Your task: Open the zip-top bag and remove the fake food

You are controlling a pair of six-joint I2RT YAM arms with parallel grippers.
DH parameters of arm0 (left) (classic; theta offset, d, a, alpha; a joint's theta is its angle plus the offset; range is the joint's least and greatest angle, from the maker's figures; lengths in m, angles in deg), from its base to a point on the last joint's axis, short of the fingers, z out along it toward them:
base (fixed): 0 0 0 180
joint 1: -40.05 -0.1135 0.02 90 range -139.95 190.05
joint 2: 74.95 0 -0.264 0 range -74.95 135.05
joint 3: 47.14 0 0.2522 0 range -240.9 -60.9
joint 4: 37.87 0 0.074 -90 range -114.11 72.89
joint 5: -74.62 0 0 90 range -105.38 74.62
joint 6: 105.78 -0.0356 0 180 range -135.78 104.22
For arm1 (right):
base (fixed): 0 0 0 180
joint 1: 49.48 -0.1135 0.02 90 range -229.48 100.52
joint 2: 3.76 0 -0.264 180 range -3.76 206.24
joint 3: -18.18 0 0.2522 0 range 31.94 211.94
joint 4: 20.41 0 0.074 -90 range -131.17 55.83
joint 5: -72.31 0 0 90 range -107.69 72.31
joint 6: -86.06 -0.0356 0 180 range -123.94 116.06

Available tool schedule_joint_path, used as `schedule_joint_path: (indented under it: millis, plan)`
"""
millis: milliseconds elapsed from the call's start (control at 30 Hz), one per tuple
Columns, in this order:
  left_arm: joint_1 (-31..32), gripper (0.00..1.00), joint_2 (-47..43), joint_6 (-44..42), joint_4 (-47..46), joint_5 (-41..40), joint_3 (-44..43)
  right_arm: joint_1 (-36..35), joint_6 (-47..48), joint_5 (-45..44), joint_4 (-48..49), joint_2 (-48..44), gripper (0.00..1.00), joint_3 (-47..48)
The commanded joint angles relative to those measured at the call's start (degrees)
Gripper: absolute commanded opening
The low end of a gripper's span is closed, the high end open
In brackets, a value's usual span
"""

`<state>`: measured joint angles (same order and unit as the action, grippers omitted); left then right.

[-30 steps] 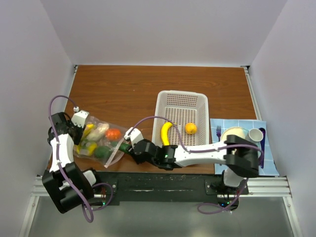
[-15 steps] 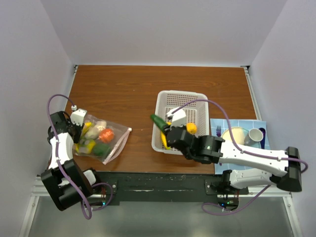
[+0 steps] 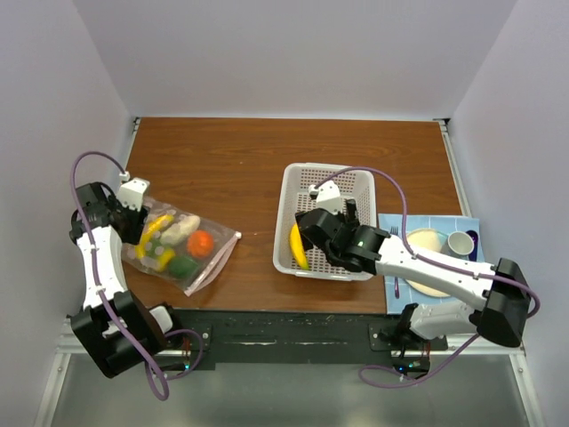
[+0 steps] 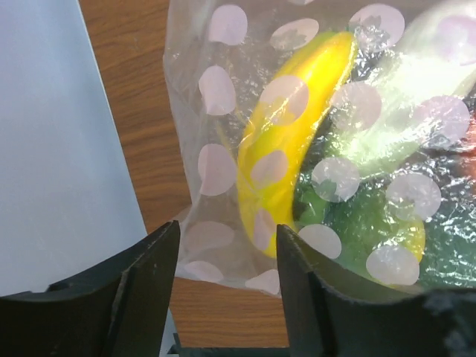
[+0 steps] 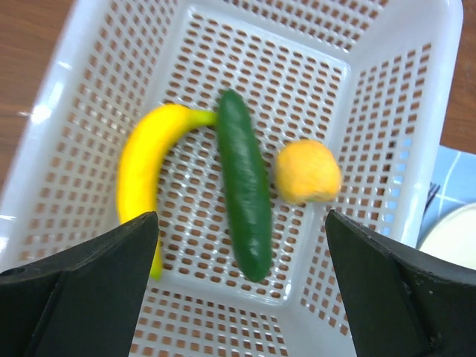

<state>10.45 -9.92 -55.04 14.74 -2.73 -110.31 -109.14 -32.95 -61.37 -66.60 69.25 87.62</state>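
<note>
The zip-top bag (image 3: 182, 251) lies on the wood at the left, its zip edge toward the basket. Fake food inside shows as a yellow piece (image 4: 286, 149), a green piece (image 4: 357, 223), an orange one (image 3: 201, 242) and a white one (image 3: 182, 227). My left gripper (image 3: 133, 206) (image 4: 227, 230) stands open at the bag's far left corner, and the plastic edge shows in the gap unpinched. My right gripper (image 3: 333, 222) (image 5: 242, 216) hangs wide open over the white basket (image 5: 416, 44). A banana (image 5: 145, 178), a cucumber (image 5: 245, 186) and an orange piece (image 5: 307, 172) lie in it.
A blue mat (image 3: 444, 222) at the right edge carries a cream plate (image 3: 427, 267), a white cup (image 3: 460, 242) and a fork (image 3: 394, 236). White walls close in the table on the left, back and right, the left one close beside my left gripper.
My right arm swung from the bag's mouth to the basket with the cucumber and opened; the cucumber now lies in the basket. My left gripper opened wider and drew back from the bag's corner.
</note>
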Motion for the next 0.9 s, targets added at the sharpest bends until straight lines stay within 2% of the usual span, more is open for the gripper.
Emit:
schedule_joint_path:
  millis: [0, 67, 167, 200, 300, 367, 467, 700, 867]
  plan:
    - [-0.4, 0.66, 1.3, -1.3, 2.4, 2.1, -1.7, 0.0, 2.7, 2.0, 3.5, 0.5, 0.99, 4.8]
    - [-0.5, 0.68, 1.3, -1.9, 2.3, 2.4, -0.3, -0.2, 3.0, 4.0, 3.4, 1.3, 0.99, 5.8]
    - [-1.8, 0.55, 0.6, -2.1, -0.8, 1.0, 1.3, -2.0, 4.1, 4.5, 5.4, 2.0, 0.99, 6.0]
    - [-2.5, 0.43, 0.5, -2.0, -3.0, 0.3, 1.3, -3.3, 4.3, 4.4, 5.8, 2.3, 0.99, 6.3]
    - [-4.8, 0.29, 1.5, -1.9, -6.8, -1.2, 0.6, -5.8, 5.2, 4.4, 6.5, 3.5, 0.99, 7.1]
    - [-5.8, 0.27, 2.8, -1.8, -7.5, -1.1, 0.0, -6.9, 5.8, 4.5, 7.3, 4.2, 0.99, 7.2]
    - [-5.8, 0.19, 4.3, -1.8, -7.6, 0.0, 0.3, -9.1, 5.7, 5.8, 9.5, 5.5, 0.99, 6.7]
    - [-5.7, 0.16, 5.6, -1.6, -13.9, 1.2, 8.5, -15.7, 9.6, 11.7, 19.8, 12.2, 0.99, 7.1]
    - [-5.6, 0.13, 6.9, -3.6, -16.0, 1.6, 12.1, -16.2, 12.6, 16.1, 26.9, 19.9, 0.99, 10.4]
